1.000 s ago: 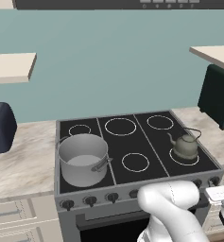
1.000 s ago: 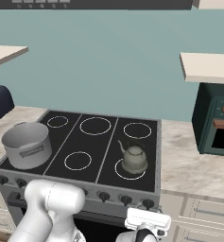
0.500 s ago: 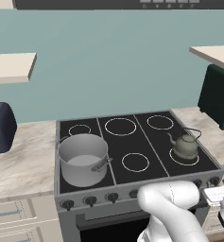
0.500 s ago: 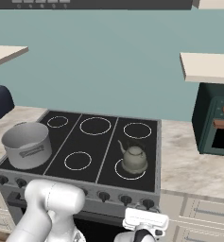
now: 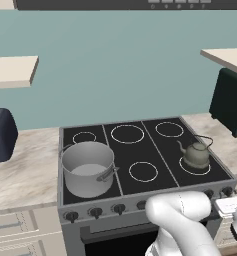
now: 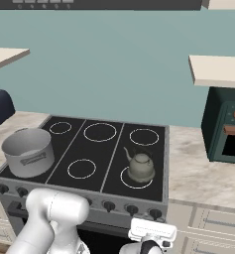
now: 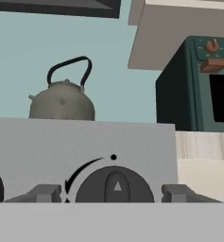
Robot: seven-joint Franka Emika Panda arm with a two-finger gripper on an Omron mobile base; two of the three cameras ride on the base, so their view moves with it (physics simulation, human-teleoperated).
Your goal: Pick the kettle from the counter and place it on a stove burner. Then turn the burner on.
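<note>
no readable words or numbers, stove knob [image 7: 114,186] with a small triangle pointer, a dot and curved arc above it

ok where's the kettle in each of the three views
Left base view: the kettle sits at right of centre, on the front right ring of the cooktop.
Right base view: just right of centre and a little below the middle, on the same ring, spout pointing left.
Hand view: upper left, rising behind the stove's grey front panel.
Shared landmark: the dark green oven, to the right of the kettle in all three.
</note>
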